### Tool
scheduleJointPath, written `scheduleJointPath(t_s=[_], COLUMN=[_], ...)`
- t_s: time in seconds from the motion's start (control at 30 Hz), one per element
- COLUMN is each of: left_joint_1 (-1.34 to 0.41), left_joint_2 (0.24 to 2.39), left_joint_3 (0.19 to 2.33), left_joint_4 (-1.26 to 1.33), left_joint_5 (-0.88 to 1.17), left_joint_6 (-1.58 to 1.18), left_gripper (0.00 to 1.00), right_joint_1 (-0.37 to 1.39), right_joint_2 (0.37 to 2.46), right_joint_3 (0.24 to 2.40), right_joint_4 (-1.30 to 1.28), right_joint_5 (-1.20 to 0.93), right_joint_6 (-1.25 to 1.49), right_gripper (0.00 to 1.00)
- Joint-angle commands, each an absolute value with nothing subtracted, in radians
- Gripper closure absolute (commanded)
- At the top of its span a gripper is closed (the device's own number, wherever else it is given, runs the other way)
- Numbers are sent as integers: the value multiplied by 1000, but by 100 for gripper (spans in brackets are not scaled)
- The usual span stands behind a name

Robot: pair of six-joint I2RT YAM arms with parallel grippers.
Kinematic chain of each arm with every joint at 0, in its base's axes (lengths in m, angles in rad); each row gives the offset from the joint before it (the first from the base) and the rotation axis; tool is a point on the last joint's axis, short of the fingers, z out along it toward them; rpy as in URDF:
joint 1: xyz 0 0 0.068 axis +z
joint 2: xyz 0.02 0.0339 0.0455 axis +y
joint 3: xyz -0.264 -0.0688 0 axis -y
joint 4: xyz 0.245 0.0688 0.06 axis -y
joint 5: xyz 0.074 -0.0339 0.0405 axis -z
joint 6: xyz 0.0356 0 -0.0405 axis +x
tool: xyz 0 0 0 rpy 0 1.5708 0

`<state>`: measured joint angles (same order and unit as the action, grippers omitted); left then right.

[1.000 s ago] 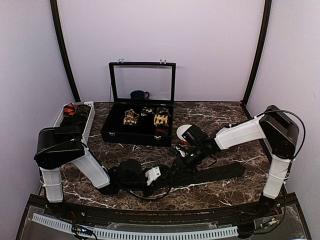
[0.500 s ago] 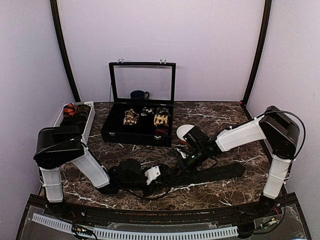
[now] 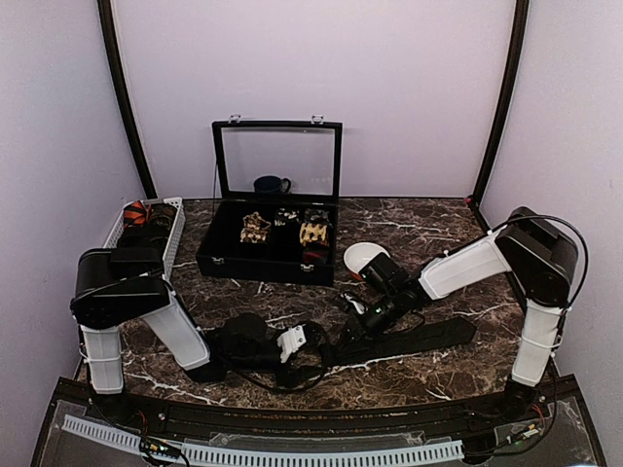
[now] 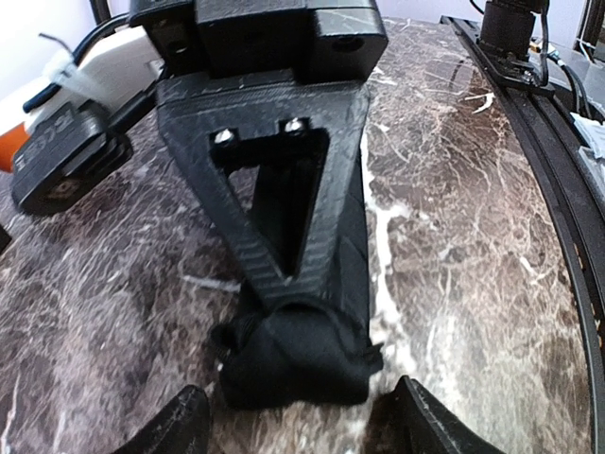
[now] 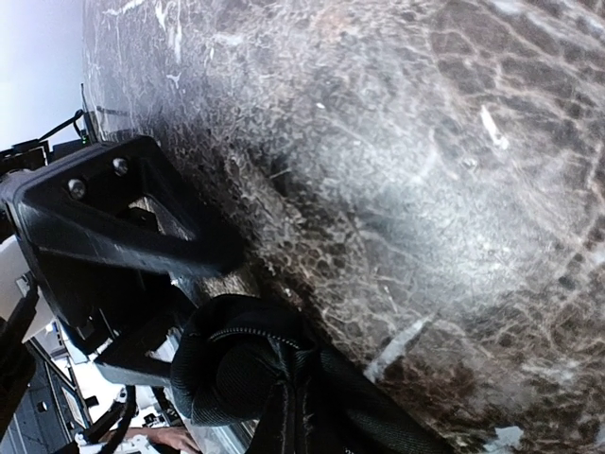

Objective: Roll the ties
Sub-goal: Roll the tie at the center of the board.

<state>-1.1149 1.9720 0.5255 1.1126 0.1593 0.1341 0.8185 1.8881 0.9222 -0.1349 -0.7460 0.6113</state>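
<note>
**Black tie (image 3: 419, 336) partly rolled, lower centre of top view**

The tie lies flat on the table (image 3: 438, 243), running toward the right, with its left end wound into a tight roll. Right tool (image 5: 213, 303): fingers nearly together, tips pinching the roll. Left tool (image 4: 302, 427): spread wide and holding nothing, with one finger just beside the roll on each side.

Tip of the right tool (image 4: 293, 299) touches the bunched black tie (image 4: 298, 364).

White arm links (image 3: 180, 331), black joints (image 3: 541, 255), black cables (image 4: 565, 85)
</note>
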Motion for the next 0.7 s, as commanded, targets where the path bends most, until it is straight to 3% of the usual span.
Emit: scheduleJointPath(t_s=[0.0, 0.2, 0.4, 0.6, 0.67], left_joint_1=[-1117, -1117, -1117, -1118, -1120], left_joint_2=[2040, 2106, 2087, 2008, 1994], left_joint_3=[565, 583, 577, 539, 539], left_joint_4=[1179, 1224, 1114, 957, 915], left_joint_5=[225, 201, 147, 118, 105], left_joint_6=[102, 66, 88, 88, 87], left_gripper=[31, 37, 64, 72, 72], right_joint_1=[817, 816, 811, 774, 774], right_joint_2=[1951, 1975, 1962, 1821, 1777], right_joint_3=[890, 894, 916, 914, 911], right_joint_4=[-179, -166, -187, -250, -260], right_joint_5=[-654, -654, -651, -650, -659], right_joint_6=[578, 560, 541, 542, 558], right_gripper=[100, 100, 99, 63, 56])
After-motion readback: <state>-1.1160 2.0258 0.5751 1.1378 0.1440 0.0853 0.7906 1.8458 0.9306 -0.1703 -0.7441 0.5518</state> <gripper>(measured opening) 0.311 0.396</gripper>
